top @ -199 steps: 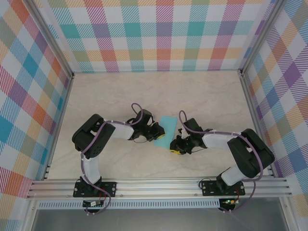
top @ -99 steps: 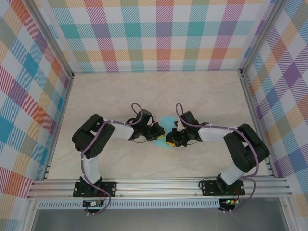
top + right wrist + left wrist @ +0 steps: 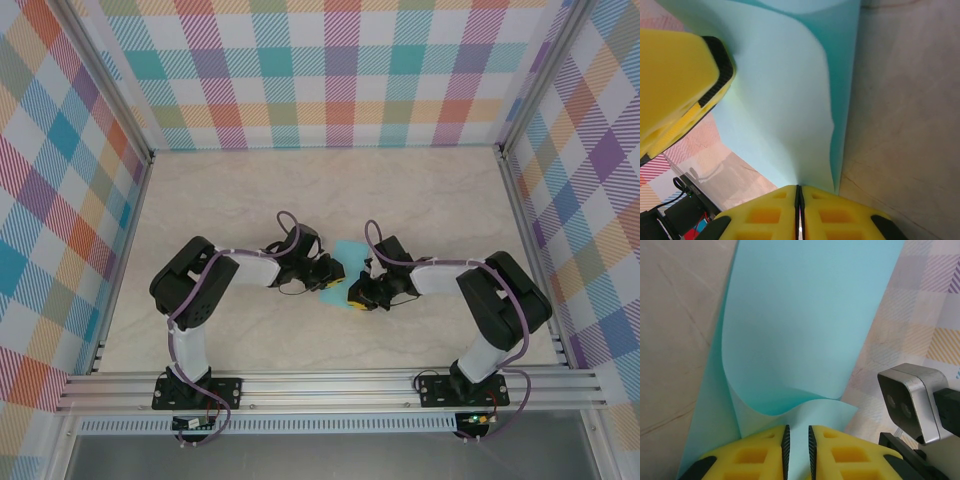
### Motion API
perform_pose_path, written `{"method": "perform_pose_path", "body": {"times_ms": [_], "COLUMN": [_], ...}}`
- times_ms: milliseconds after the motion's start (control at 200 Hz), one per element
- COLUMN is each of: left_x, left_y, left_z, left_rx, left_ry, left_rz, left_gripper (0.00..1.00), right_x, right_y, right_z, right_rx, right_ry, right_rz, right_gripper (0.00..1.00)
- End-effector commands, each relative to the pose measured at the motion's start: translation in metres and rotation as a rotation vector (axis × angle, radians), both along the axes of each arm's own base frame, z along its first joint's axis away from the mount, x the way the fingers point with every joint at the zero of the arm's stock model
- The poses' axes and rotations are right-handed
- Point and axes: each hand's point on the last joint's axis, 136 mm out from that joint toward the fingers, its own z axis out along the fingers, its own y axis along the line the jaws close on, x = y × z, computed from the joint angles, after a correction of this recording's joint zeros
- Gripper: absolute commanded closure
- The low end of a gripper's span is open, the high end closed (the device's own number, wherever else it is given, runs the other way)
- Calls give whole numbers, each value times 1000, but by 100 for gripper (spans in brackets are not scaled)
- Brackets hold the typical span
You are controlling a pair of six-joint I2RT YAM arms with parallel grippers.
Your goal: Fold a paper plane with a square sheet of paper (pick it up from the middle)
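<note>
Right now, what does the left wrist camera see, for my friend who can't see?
A thin turquoise sheet of paper bends over itself on the beige table, its near edge in the narrow gap between the yellow jaws of the left gripper.

The square sheet of paper [image 3: 805, 315] looks smooth and matt, the tabletop [image 3: 420, 200] marbled.
</note>
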Motion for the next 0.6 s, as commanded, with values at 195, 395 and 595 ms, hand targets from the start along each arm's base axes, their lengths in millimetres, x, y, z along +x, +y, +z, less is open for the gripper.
{"method": "perform_pose_path", "body": {"times_ms": [195, 395, 595], "left_x": [-13, -17, -10], "left_y": [-16, -18, 0], "left_z": [25, 8, -15], "left_rx": [-27, 2, 128], "left_ry": [-54, -31, -43], "left_rz": [-67, -80, -46], "left_gripper": [79, 79, 82], "right_x": [-15, -16, -20], "right_y": [-18, -20, -26], "right_z": [-25, -26, -30], "right_rx": [-105, -114, -148], "right_ry": [70, 73, 88], "right_rz": [-27, -26, -25], "right_gripper": [90, 90, 91]}}
